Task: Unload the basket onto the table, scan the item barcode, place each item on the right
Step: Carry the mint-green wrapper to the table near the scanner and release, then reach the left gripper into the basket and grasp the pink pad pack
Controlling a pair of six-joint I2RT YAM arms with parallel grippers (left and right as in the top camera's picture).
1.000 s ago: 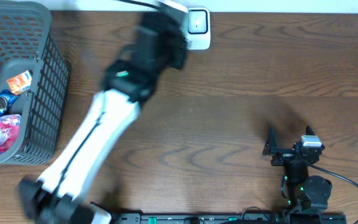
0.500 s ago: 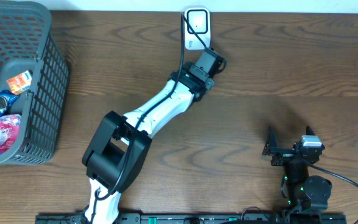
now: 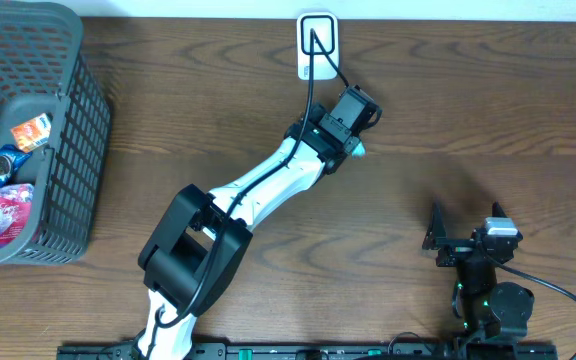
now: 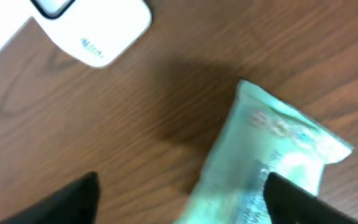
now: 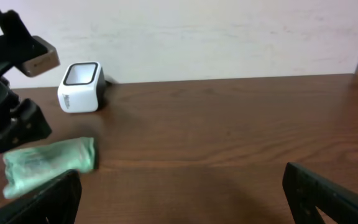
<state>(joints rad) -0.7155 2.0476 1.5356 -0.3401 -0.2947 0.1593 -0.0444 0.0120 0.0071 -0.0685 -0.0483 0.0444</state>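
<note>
The item, a pale green packet (image 4: 272, 155), lies on the wooden table between the spread jaws of my left gripper (image 4: 182, 205), close to its right finger. That gripper is open. From the right wrist view the packet (image 5: 48, 163) rests flat on the table, its left end under the left arm (image 5: 5, 99). Overhead, only a sliver of the packet (image 3: 359, 150) shows beside the left gripper (image 3: 351, 112). The white barcode scanner (image 3: 317, 45) stands at the table's far edge, just beyond the packet. My right gripper (image 3: 465, 226) is open and empty near the front right.
A grey mesh basket (image 3: 68, 130) at the far left holds several snack packets (image 3: 3, 190). The left arm's black cable (image 3: 323, 55) runs along the arm. A wall rises behind the scanner (image 5: 79, 87).
The left arm swung from the left side across to the scanner, came down in front of it, and its jaws opened over the green packet. The right arm stayed still.
</note>
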